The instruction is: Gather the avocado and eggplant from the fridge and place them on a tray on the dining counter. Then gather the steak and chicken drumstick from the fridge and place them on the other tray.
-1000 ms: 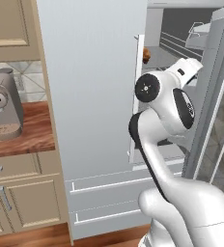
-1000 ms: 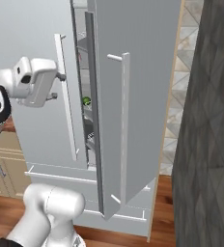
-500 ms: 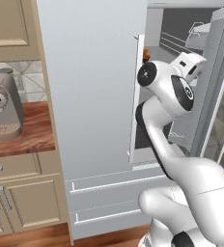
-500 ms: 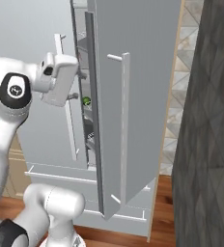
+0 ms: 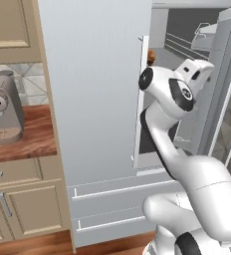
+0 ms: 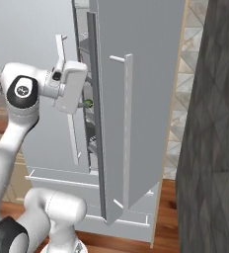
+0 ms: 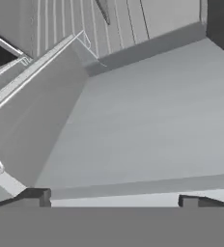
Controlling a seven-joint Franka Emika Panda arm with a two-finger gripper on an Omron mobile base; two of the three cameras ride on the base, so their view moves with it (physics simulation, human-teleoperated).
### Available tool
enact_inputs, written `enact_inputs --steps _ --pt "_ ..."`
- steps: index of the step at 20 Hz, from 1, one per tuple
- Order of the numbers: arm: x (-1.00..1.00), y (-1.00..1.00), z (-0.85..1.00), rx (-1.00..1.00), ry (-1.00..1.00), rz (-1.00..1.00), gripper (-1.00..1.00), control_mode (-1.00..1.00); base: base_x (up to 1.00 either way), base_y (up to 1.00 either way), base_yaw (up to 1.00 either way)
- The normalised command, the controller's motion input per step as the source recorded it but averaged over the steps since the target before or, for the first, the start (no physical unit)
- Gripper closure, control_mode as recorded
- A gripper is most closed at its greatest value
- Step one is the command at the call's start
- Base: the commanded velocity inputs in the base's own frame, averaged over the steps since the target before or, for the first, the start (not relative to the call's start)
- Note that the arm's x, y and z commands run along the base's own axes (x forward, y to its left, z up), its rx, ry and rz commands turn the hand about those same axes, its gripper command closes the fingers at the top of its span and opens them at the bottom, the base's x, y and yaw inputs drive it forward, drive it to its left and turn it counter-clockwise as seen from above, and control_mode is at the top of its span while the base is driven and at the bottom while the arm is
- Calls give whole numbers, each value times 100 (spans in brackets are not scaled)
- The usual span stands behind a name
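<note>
— At the fridge mouth, door partly open. Where's the gripper?
— Fingers spread wide, empty, facing the inside of the open door.
— Produce?
— Small green thing, maybe the avocado, at 3 o'clock of the hand in the right view. Eggplant I can't pick out.
— Advice?
— Ease in level, clear the door edge, straddle it before closing.
— Room?
— Wood counter, coffee machine at 9 o'clock, stone wall right.

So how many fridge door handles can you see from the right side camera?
2. One handle is on the open door nearest the camera; the other handle is on the door behind the gripper, partly covered by it.
</note>
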Motion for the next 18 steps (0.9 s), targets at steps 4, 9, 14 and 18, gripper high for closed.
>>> enact_inputs --steps 4,9,14,18 --pt "-14 -36 -20 -5 0 -14 -100 -100 0 0 0" --pt "-4 -39 -16 -6 0 -13 -100 -100 0 0 0" --pt "-12 -50 -9 -6 0 -13 -100 -100 0 0 0" --pt "-43 -73 -1 0 0 -17 -100 -100 0 0 0"
